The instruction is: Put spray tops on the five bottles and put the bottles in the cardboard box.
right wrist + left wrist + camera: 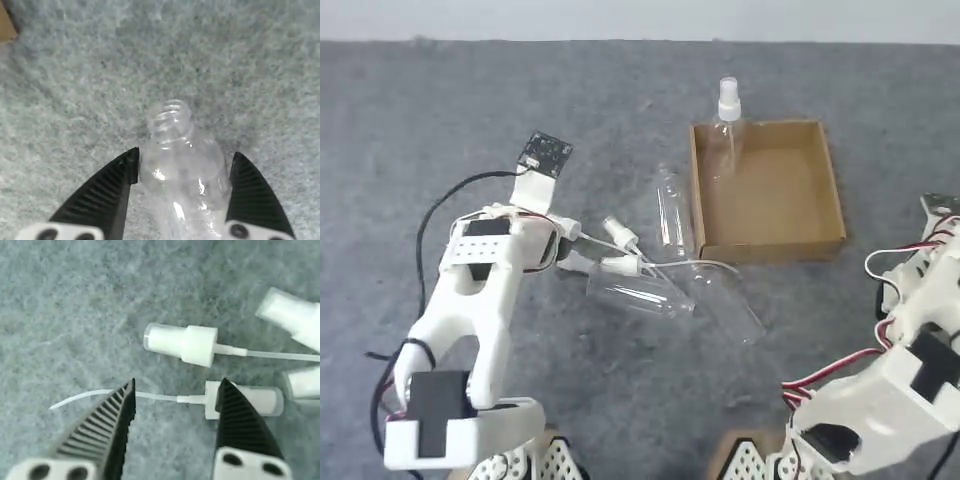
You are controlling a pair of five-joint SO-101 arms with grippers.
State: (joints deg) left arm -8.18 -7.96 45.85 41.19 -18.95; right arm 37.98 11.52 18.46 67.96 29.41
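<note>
My left gripper (177,387) hangs open just above the grey carpet, its fingers straddling a white spray top (245,401) with a thin dip tube. Another spray top (182,344) lies just beyond it. In the high view the left gripper (568,250) sits beside loose spray tops (620,237) and three clear bottles lying down (640,295), (730,308), (672,210). A capped bottle (728,125) stands at the cardboard box's (835,190) far left corner. My right gripper (186,155) is part open around a clear uncapped bottle (182,170), fingers on both sides.
The right arm (910,380) stands at the table's right front, just in front of the box. Thin dip tubes (705,265) trail from the spray tops across the lying bottles. Open grey carpet stretches to the left and behind the left arm.
</note>
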